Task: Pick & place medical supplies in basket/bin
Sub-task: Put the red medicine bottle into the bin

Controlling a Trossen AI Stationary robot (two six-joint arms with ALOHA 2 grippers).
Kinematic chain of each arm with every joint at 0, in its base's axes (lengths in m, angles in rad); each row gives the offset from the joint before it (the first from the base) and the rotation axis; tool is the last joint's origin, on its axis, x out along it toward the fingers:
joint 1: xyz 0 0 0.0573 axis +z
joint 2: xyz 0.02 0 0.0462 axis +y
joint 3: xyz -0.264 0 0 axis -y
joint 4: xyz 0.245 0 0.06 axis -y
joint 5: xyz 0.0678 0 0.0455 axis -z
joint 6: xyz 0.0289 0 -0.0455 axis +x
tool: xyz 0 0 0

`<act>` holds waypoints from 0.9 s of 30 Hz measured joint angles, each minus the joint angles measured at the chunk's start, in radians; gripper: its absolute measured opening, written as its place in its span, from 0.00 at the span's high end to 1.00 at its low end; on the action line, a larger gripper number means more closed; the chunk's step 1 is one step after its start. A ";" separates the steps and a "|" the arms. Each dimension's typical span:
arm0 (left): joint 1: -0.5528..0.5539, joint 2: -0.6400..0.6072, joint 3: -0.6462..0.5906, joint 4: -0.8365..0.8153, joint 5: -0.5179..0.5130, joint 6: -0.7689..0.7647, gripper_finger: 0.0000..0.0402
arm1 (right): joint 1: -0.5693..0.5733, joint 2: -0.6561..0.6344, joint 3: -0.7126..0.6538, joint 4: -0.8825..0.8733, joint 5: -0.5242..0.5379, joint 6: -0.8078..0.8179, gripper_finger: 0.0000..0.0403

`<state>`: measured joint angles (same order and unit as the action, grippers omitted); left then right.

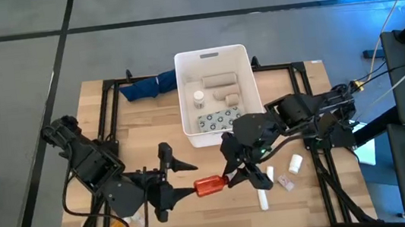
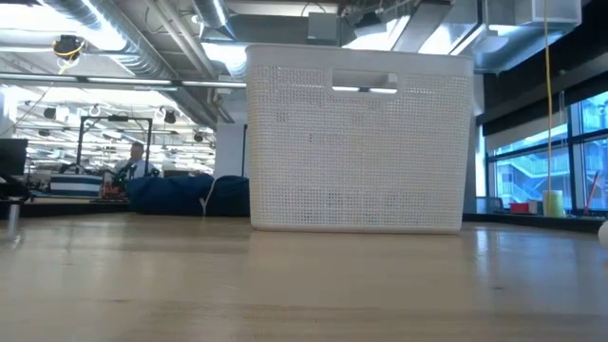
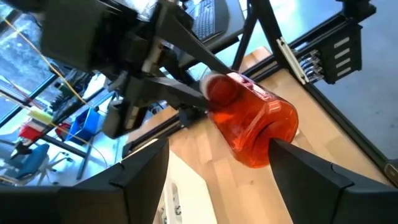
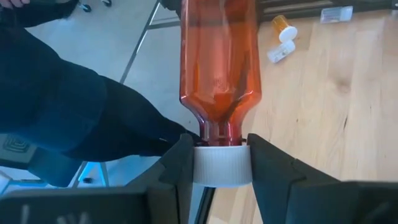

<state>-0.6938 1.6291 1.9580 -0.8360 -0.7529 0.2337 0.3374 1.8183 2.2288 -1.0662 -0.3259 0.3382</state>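
Note:
An orange-red pill bottle (image 1: pixel 211 185) with a white cap lies between my two grippers, over the table's near middle. My right gripper (image 1: pixel 234 177) is shut on its cap end. My left gripper (image 1: pixel 166 182) is open, and one finger's tip is right at the bottle's base (image 3: pixel 264 134), the other well off to the side; whether one of them touches it I cannot tell. The white basket (image 1: pixel 185 92) stands at the far middle and holds beige rolls (image 1: pixel 220 79), a white bottle (image 1: pixel 198 97) and a grey blister pack (image 1: pixel 218 119). My right gripper pinches the bottle's white cap (image 4: pixel 222 167) between its two fingers (image 4: pixel 177 171), one on each side. It comes slanting down from the table's right, in line with the bottle. The bottle's body (image 4: pixel 219 56) sticks straight out beyond the fingertips toward my left gripper.
A white bottle (image 1: pixel 295 164), white tubes (image 1: pixel 263 198) and a small packet (image 1: pixel 285 184) lie near the right. An orange bottle (image 1: pixel 116 224) lies at the near left edge. A dark blue cloth (image 1: pixel 150 86) lies left of the basket. Black frame rails edge the table.

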 joint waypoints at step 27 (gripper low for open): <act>-0.098 0.001 0.018 -0.004 -0.129 -0.083 0.33 | -0.042 0.002 -0.003 0.057 0.066 0.049 0.70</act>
<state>-0.7920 1.6299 1.9759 -0.8401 -0.8814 0.1505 0.2955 1.8202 2.2253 -1.0094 -0.2601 0.3870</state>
